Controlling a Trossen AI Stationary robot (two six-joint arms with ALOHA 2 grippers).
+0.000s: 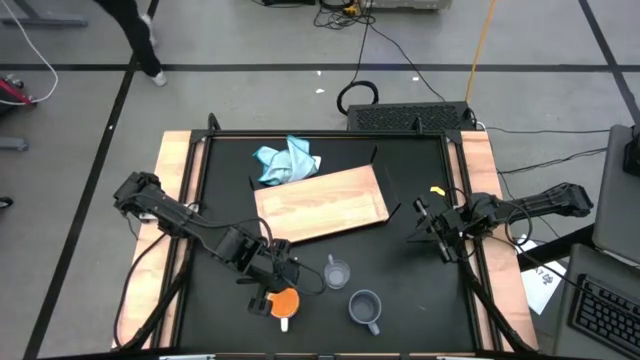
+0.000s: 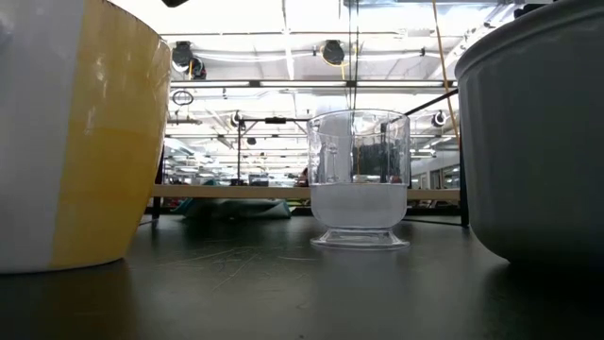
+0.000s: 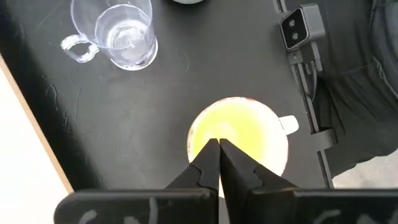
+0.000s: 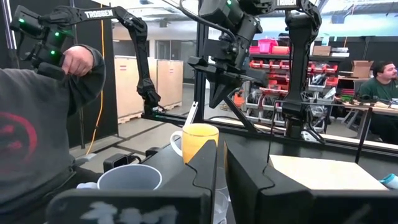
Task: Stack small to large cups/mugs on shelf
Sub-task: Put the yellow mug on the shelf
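Note:
The orange mug (image 1: 288, 299) stands upright on the black table near its front edge, its white handle (image 3: 288, 124) toward the near side. My left gripper (image 3: 219, 145) is shut and points down over the mug's open mouth; in the right wrist view it (image 4: 214, 99) hangs clear above the mug (image 4: 200, 142). To the right stand the clear glass cup (image 1: 337, 272) and the grey-blue mug (image 1: 365, 308). The wooden shelf board (image 1: 320, 203) lies flat behind them. My right gripper (image 1: 432, 237) waits shut at the table's right side.
A light-blue cloth (image 1: 287, 161) lies bunched at the board's far left corner. A small camera (image 3: 301, 26) sits at the table's near edge. A person in a grey sleeve (image 4: 37, 130) stands beside the table. Bare black table lies between the cups and the board.

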